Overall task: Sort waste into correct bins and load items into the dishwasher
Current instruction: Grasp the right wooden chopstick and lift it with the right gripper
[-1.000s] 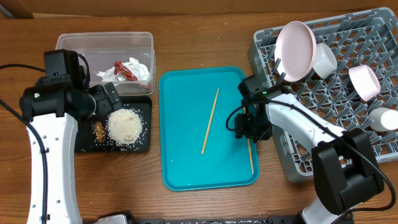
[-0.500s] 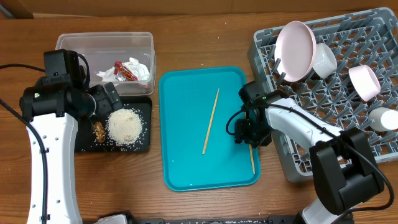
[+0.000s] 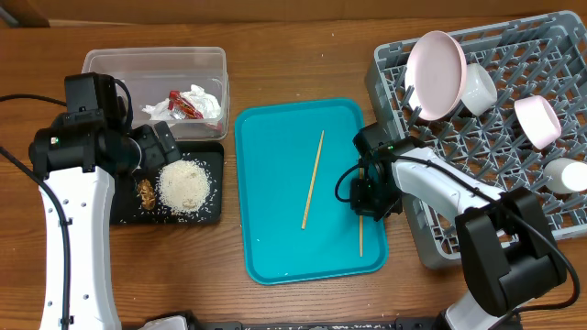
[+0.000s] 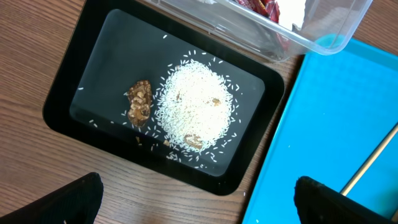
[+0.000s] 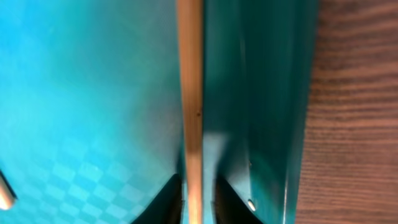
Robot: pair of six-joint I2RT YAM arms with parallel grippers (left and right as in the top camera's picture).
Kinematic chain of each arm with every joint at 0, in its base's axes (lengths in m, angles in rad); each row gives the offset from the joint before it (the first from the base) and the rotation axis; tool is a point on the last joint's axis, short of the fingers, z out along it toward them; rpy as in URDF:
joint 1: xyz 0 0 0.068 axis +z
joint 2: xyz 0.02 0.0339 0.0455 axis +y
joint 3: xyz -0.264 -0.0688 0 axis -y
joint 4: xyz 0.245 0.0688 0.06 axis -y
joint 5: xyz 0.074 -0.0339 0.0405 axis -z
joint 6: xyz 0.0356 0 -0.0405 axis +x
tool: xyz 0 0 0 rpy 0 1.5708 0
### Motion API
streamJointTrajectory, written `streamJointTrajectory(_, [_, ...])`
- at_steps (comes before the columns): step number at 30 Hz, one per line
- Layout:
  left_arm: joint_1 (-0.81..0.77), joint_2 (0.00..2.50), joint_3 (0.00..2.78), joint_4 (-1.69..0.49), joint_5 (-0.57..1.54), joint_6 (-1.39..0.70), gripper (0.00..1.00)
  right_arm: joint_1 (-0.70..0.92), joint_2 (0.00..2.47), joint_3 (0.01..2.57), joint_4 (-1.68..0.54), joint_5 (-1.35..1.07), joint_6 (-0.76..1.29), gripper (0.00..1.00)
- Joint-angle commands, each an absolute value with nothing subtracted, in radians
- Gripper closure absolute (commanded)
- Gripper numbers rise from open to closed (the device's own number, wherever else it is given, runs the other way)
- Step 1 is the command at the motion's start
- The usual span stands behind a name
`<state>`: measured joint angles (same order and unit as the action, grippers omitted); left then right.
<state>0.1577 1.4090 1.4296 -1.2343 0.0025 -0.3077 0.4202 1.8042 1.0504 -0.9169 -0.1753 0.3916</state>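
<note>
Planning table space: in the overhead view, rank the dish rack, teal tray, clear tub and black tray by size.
1. dish rack
2. teal tray
3. clear tub and black tray: too alike to rank.

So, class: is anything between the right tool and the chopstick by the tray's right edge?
Nothing visible. The right tool straddles that chopstick, with one finger close on either side of it, low over the tray.
</note>
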Motion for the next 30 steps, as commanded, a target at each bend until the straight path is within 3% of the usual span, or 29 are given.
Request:
streamJointTrajectory(1, [0.159,1.399,1.441,-1.233,-0.008,-0.311,0.0,0.423,1.809,1.034,-0.915,-0.166,0.393,0.9])
streamJointTrajectory(16, [0.159,1.399,1.441,-1.234,-0.008,-0.311,0.0,0.426,1.784,1.102,-0.966,-0.15,0.374,0.96])
streamJointTrajectory(30, [0.159,1.399,1.441,-1.233,-0.008,-0.311,0.0,0.327,1.576,1.501,-1.134,0.145,0.012,0.96])
